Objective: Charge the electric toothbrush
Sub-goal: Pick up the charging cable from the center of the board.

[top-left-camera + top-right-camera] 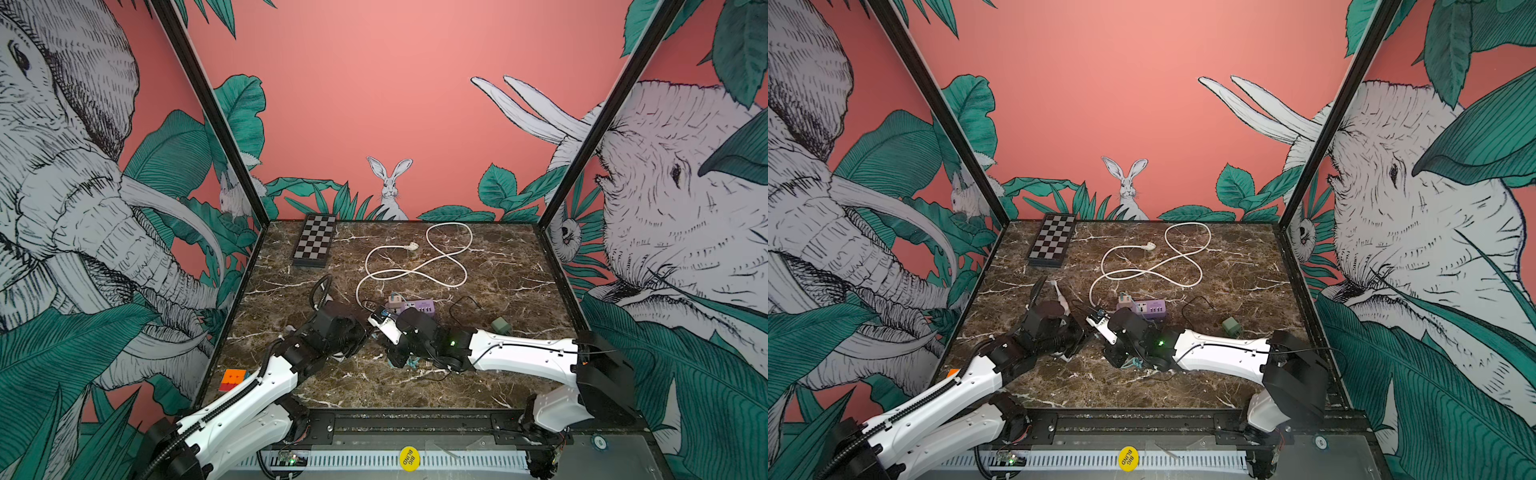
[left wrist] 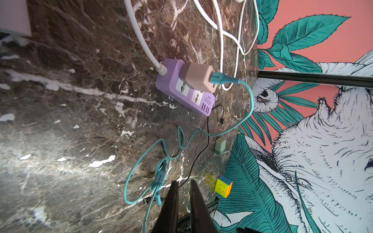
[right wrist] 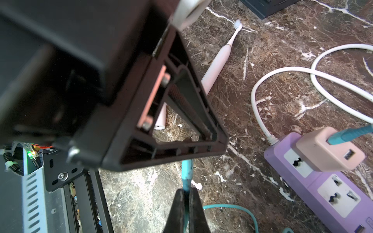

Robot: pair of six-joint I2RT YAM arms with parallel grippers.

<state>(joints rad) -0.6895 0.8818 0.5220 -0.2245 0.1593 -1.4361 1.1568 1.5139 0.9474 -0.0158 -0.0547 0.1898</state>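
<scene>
**Toothbrush** (image 1: 1062, 302): pale pink. It lies flat on the marble table (image 1: 498, 374), left of centre in a top view, with the bristle head towards the back wall. The left arm covers the middle of the handle. In the right wrist view (image 3: 214, 66) the butt end rests near the cable's plug but apart from it.

**Left gripper** (image 2: 184, 182): sits over the toothbrush handle. The jaws are all but closed, with only a slit between them and nothing seen in it. It does not touch the handle.

**Right gripper** (image 3: 187, 190): well above the table at centre frame, just right of the left gripper. The jaws are pinched on the free plug of the teal cable (image 3: 186, 173).

**Teal cable**: trails in loose loops across the marble to the pink adapter (image 2: 198, 77).

**Pink adapter**: plugged into the end socket of the purple power strip (image 2: 170, 76), beside the point where the white cord (image 3: 286, 69) enters.

**Purple power strip**: lies flat at the centre of the tabletop in both top views.

**White cord**: looped over the back half of the table, upper centre of the tabletop.

**Chessboard** (image 1: 314, 239): back left corner of the table.

**Puzzle cube** (image 1: 232, 379): lower left of the tabletop, against the side wall.

**Green adapter** (image 1: 500, 325): right of centre, just beyond the right arm.
</scene>
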